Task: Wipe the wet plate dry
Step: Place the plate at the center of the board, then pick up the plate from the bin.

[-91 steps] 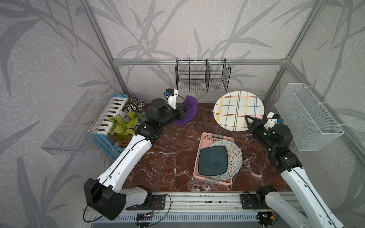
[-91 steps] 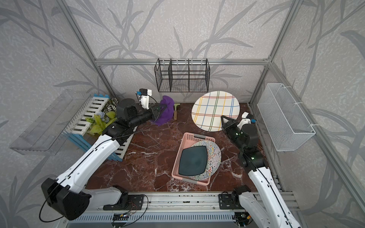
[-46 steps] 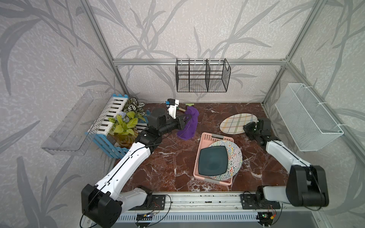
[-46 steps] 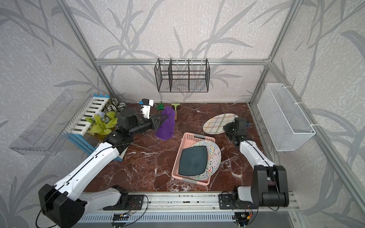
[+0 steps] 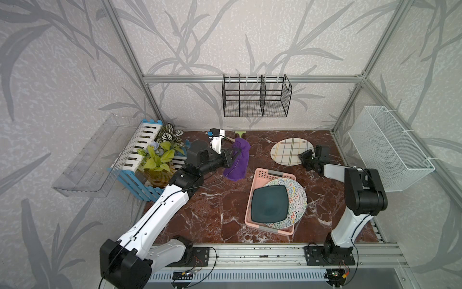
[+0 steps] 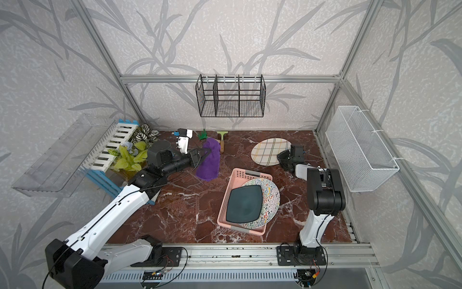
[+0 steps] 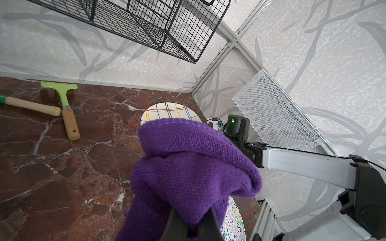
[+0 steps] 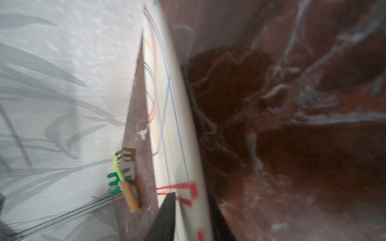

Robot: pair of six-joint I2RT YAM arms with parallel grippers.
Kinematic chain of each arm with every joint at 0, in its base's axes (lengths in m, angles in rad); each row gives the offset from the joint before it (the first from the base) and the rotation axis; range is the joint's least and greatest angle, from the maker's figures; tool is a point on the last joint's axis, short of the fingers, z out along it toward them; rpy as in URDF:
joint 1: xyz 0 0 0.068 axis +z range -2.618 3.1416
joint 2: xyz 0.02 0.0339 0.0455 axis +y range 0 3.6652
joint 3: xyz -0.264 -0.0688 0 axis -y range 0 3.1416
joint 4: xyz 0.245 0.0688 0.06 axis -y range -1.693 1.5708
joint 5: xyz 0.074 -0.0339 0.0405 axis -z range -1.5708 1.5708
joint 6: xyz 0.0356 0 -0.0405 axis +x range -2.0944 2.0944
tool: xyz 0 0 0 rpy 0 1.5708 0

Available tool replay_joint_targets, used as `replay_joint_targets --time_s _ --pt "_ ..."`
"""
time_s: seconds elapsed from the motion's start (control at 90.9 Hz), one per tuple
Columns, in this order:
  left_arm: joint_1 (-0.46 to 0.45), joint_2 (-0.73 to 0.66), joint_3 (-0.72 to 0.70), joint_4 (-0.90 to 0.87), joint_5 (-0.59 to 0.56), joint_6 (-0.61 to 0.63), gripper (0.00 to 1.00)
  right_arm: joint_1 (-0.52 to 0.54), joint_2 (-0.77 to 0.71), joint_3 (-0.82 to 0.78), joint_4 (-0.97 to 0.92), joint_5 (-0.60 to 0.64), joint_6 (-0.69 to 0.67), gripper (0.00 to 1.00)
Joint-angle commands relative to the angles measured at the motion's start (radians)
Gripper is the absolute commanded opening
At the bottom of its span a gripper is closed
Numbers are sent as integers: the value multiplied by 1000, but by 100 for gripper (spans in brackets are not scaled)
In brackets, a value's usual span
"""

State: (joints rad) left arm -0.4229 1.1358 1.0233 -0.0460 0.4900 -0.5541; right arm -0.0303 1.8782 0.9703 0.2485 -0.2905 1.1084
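Observation:
The plaid plate (image 5: pixel 291 151) (image 6: pixel 271 151) is held tilted just over the marble table at the back right, in both top views. My right gripper (image 5: pixel 303 159) (image 6: pixel 282 157) sits low at its near right rim. In the right wrist view the plate's rim (image 8: pixel 177 125) runs between the two dark fingers of that gripper (image 8: pixel 191 200), which are closed on it. My left gripper (image 5: pixel 233 156) (image 7: pixel 192 217) is shut on a purple cloth (image 5: pixel 237 162) (image 7: pixel 188 167). The cloth hangs over the table left of the plate, apart from it.
A pink basket (image 5: pixel 260 172) in the middle holds a dark square plate (image 5: pixel 268 204) on a speckled plate (image 5: pixel 297 197). A green squeegee (image 7: pixel 64 104) and a wooden-handled tool (image 7: pixel 31 105) lie by the back wall. A plant (image 5: pixel 160 157) stands at the left, a white mesh basket (image 5: pixel 387 147) at the right.
The plaid plate went from held higher up to held low over the table as the right arm lowered; its jaws still hold the rim. The left arm with the cloth came down and forward.

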Motion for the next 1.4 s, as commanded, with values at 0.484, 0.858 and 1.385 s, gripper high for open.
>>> replay_joint_targets --time_s 0.484,0.858,1.385 --pt "-80 -22 -168 -137 -272 119 0 -10 -507 -3 -628 46 -368 70" --pt "-149 73 -246 -135 -270 123 0 378 -902 -77 -1095 44 -353 43" --pt "-256 182 -359 54 -207 32 0 507 -645 -258 -770 -115 -226 45"
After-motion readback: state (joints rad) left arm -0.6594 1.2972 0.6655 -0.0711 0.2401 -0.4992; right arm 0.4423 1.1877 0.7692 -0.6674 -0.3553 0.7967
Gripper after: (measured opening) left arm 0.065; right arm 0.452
